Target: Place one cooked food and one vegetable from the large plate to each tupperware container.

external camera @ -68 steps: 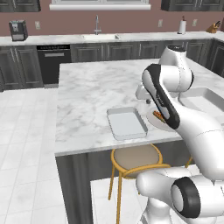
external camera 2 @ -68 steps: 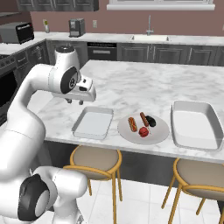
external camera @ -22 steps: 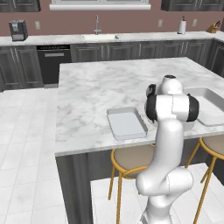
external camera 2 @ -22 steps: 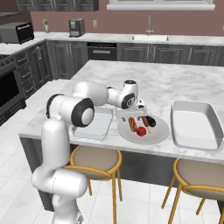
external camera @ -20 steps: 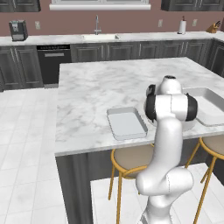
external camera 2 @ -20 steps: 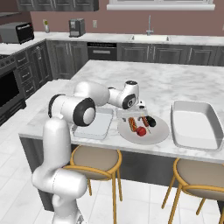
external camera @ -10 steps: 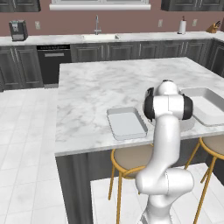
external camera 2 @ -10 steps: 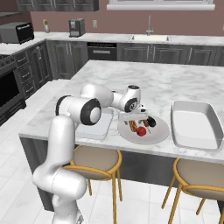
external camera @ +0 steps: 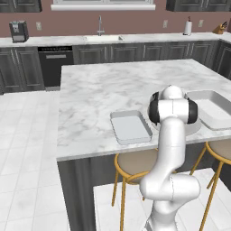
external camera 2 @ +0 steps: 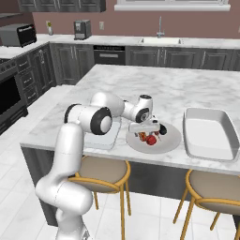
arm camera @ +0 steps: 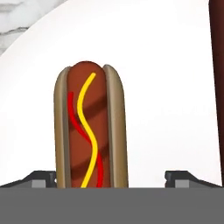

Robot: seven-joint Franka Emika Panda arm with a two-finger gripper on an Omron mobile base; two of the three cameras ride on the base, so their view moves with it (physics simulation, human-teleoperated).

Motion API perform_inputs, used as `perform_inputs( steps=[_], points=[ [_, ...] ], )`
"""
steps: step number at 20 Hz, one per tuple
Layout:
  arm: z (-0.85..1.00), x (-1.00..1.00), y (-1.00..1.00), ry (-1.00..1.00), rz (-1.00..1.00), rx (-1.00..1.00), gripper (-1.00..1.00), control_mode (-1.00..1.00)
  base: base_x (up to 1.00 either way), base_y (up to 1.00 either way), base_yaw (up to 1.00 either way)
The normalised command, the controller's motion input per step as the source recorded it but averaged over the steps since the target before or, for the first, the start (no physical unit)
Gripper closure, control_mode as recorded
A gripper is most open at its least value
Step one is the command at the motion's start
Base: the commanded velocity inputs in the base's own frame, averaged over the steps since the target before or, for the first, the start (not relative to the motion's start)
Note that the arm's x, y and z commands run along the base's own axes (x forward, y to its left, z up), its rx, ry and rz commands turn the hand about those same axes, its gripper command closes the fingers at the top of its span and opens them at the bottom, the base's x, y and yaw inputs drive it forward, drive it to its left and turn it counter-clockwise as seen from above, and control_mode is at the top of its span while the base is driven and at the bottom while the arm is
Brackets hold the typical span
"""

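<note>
Below, a glossy striped hot dog (arm camera: pixel 91 127)

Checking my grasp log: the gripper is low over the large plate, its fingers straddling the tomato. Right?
Not the tomato. The hand view shows the hot dog between the fingers. The gripper is indeed low over the large plate.

The white arm reaches forward and low, its elbow bent and the forearm stretched out nearly level, the wrist turned downward. The pincer (external camera 2: pixel 149 133) points down close to the surface below it. Its two dark fingertips (arm camera: pixel 43 177) stand well apart, the jaws spread wide.
</note>
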Motion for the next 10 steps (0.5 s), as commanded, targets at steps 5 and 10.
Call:
perform_inputs(
  steps=[5, 10],
  points=[
    [-0.14, 0.09, 0.0, 0.01, 0.02, 0.0, 1.0, -1.0, 0.0, 0.0, 0.0],
    [0.0, 0.0, 0.22, 0.0, 0.0, 0.0, 1.0, -1.0, 0.0, 0.0, 0.0]
  ],
)
